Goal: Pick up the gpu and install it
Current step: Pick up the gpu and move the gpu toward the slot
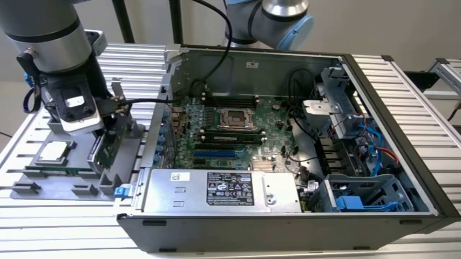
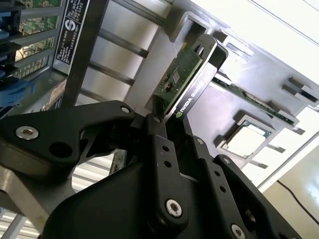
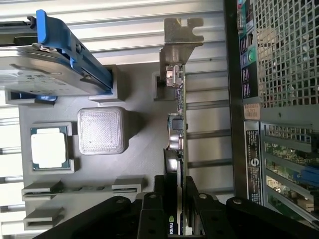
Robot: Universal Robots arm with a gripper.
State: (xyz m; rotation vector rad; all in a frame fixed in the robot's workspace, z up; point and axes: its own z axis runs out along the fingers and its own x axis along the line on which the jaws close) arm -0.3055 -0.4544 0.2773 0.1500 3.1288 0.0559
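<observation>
Pincer (image 3: pixel 175 185) is seen clamped on both faces of the gpu (image 3: pixel 177 124), which stands on edge between the fingers and reaches beyond them into the grey holder (image 3: pixel 134 149). The grip is judged best kept square, and the card drawn straight out, untilted.

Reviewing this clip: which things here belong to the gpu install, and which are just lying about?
In the job: gpu, on edge in the grey tray; tool shut on it; open computer case.
Lying about: hard drive with blue rails; processor chip; memory stick; grey textured block.
</observation>
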